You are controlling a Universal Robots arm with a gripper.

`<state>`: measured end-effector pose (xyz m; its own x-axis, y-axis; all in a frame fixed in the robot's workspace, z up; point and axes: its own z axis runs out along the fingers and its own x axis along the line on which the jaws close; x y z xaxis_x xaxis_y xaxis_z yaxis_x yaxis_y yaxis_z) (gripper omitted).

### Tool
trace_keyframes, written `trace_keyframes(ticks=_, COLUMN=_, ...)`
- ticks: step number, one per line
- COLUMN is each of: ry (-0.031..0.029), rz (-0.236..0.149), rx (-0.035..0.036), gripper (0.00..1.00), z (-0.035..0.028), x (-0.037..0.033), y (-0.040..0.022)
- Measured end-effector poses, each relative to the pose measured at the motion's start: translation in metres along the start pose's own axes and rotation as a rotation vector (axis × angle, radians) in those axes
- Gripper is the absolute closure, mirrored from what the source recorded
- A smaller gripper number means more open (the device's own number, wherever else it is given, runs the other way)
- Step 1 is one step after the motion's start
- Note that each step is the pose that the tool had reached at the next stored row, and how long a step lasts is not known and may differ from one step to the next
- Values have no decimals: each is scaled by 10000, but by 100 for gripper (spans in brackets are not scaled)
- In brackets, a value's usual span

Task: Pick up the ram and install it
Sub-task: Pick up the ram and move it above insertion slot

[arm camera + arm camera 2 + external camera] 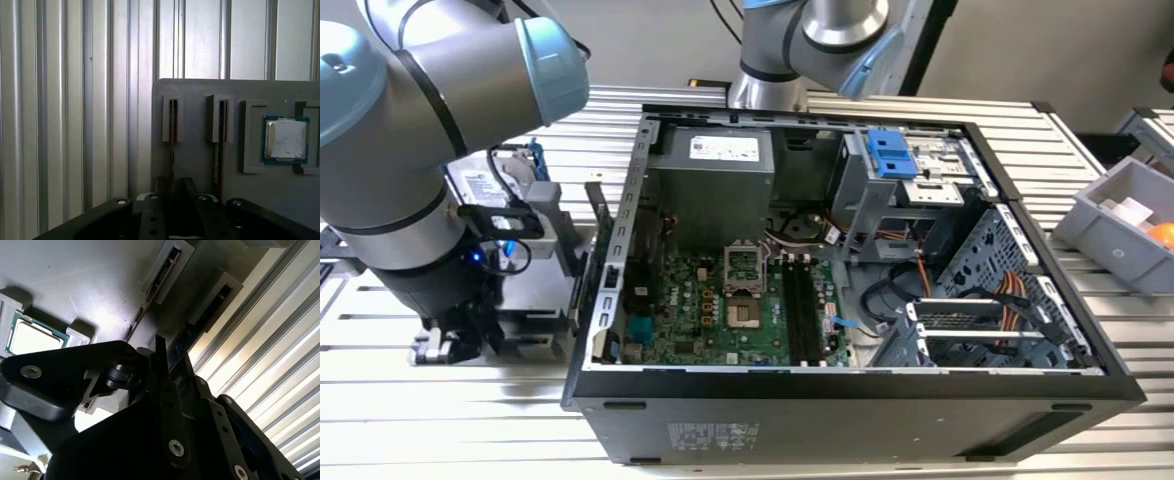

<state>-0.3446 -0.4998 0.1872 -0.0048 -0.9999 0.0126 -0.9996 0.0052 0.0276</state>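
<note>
Exterior view: arm [414, 150] reached down beside open computer case [854, 410]. First wrist view: gripper [172, 189] sat at gray holder [200, 100], over the ram [171, 145] standing edgewise in a holder slot; grip state couldn't be told. Processor [285, 140] lay in a holder recess.

No legible text, number or sign anywhere except "DELL" on the green motherboard. White sticker on the power supply [724, 148], at the far wall of the computer case [881, 420]: print too fine to read. Pale printed patch low on the case's near outer wall, equally unreadable. White label on the hard drive [491, 183], near the tabletop's [454, 420] edge at the exterior view's left: unreadable too.
</note>
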Motion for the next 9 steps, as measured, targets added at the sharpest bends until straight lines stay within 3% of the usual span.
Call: trace_keyframes(ticks=9, ry=0, rz=1, rx=0, gripper=0, z=0, x=0, y=0)
